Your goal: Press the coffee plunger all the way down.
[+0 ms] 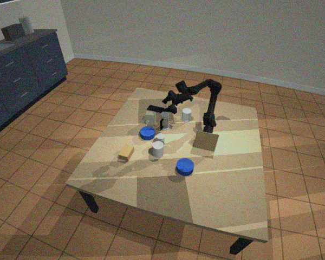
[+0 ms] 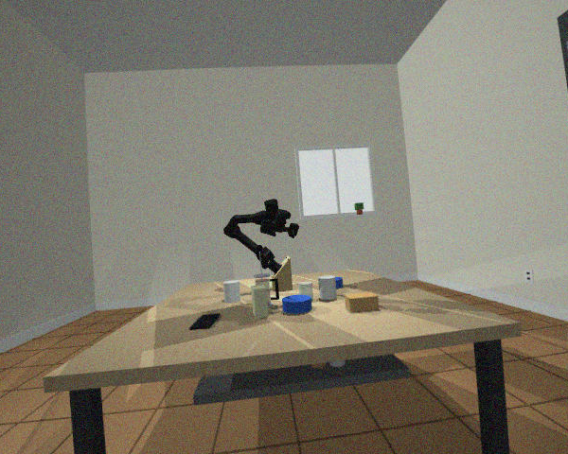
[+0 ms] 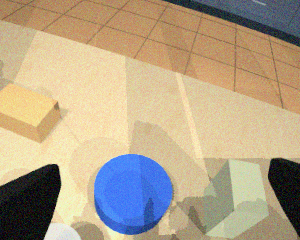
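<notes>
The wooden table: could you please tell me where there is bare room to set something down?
Bare wood runs along the wooden table front edge, past the nearer blue disc, and along the right side beyond the tan wedge. It is crowded around the glass coffee press, under the open gripper.
</notes>
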